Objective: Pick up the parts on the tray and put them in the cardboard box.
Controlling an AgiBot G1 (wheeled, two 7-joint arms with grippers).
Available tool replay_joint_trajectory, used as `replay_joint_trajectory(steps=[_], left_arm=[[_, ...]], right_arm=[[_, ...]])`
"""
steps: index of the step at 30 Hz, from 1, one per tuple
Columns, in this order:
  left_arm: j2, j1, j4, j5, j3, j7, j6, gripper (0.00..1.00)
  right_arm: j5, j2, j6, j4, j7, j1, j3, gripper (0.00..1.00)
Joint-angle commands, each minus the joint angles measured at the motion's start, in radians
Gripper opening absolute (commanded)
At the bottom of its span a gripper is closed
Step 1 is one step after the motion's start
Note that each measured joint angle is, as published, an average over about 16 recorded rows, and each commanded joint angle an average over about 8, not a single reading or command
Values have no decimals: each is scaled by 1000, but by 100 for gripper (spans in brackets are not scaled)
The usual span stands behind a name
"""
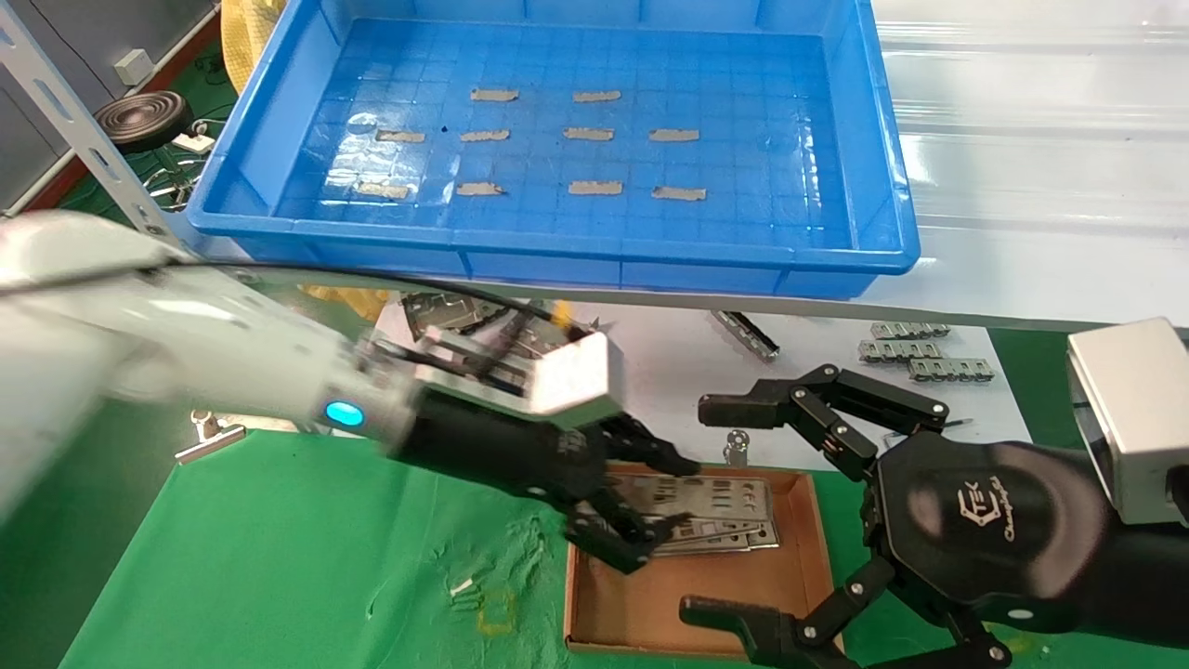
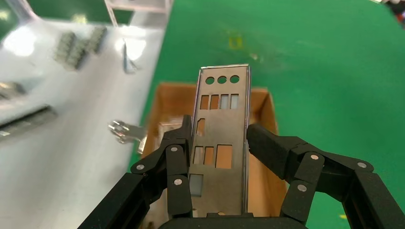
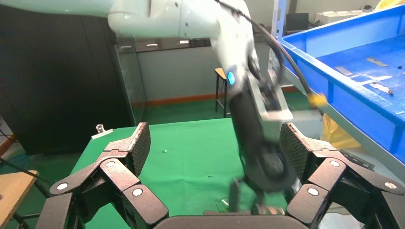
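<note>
Right gripper (image 3: 212, 152) spread wide; left gripper (image 3: 260, 191) beyond, seemingly blurred.

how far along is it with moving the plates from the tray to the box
Nearly finished, it seems. The blue tray shows only grey tape strips, no plates. Several metal plates already lie stacked in the cardboard box. The left gripper holds one more plate over the box, not yet released. The right gripper is open and empty beside the box. Left: dropping this plate.
</note>
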Motion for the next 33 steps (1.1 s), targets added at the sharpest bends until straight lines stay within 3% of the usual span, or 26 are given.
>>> replay_joint_trajectory(steps=[1,9,10,16,18,33], left_arm=[[48,21,54,13,9,12,-30,0],[82,102,15,7,40,37,-182,3],[82,109,4,6,46,34,-200,11],[82,132,-41,3,85,20,-305,86],[82,137,-48,0,96,18,-330,100],[80,141,-53,-62,149,1,-422,100]], right_arm=[[0,0,0,0,0,0,0,100],[0,0,0,0,0,0,0,100],[0,0,0,0,0,0,0,100],[0,0,0,0,0,0,0,100],[0,0,0,0,0,0,0,100],[0,0,0,0,0,0,-1,100]])
